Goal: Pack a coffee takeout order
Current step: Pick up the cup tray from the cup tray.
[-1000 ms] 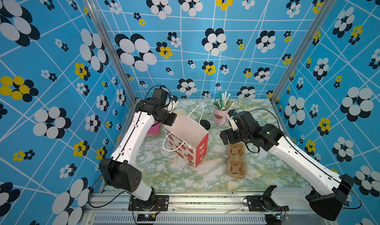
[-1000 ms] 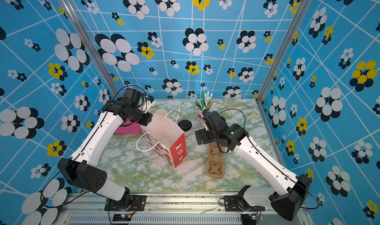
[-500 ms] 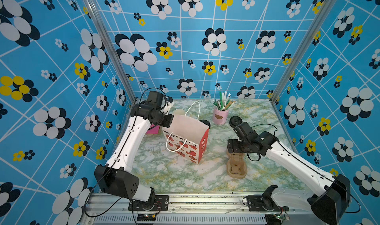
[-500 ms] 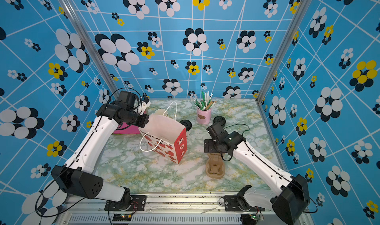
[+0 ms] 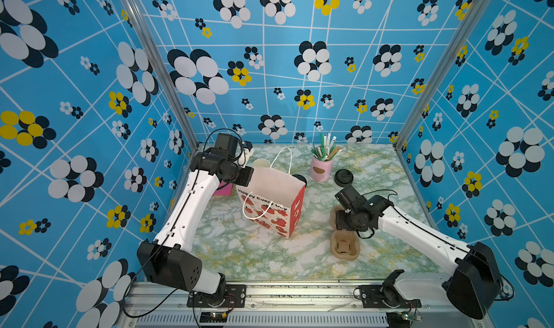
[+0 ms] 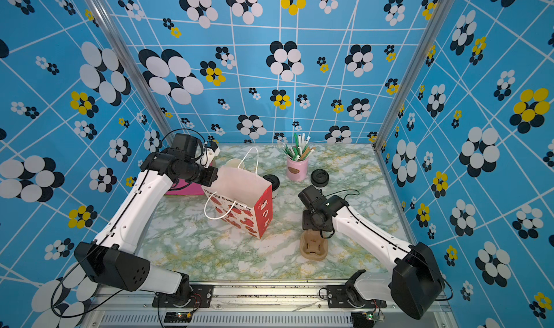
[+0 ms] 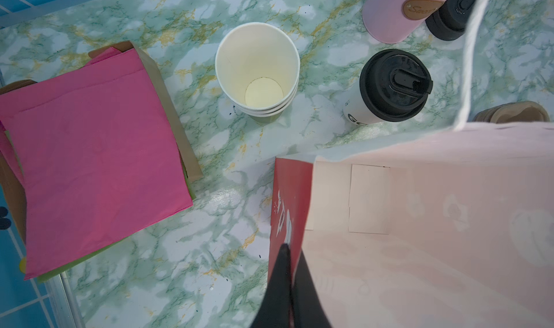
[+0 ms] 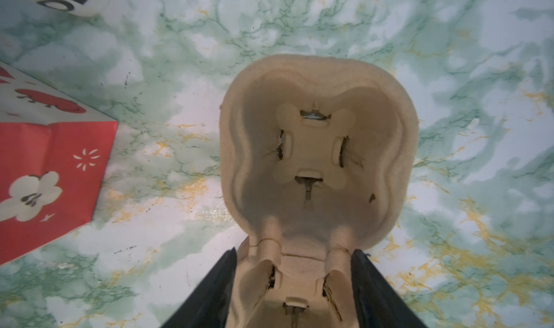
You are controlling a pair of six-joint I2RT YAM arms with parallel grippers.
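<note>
The brown pulp cup holder [image 5: 344,245] [image 6: 313,247] lies flat on the marble table right of the bag. My right gripper [image 8: 293,251] [image 5: 340,221] is just above its narrow middle, one black finger toward each side. The red and white paper bag [image 5: 271,203] [image 7: 419,221] stands open, and my left gripper [image 7: 289,248] [image 5: 248,173] is shut on the rim of its red side panel. Behind the bag stands the pale cup with the black lid [image 7: 392,85] [image 6: 271,181]. Pink napkins [image 7: 90,161] lie stacked at the back left. Wrapped straws [image 5: 323,148] stick out of a pink cup [image 5: 322,167].
A stack of lidless paper cups [image 7: 257,68] [image 5: 260,163] stands behind the bag near my left wrist. A lone black lid [image 5: 344,177] lies right of the pink cup. Blue patterned walls close in three sides, with a metal rail [image 5: 299,290] along the front.
My right arm has dropped to just above the cup holder and its jaws have narrowed over the holder's middle. The left arm turned the bag slightly.
</note>
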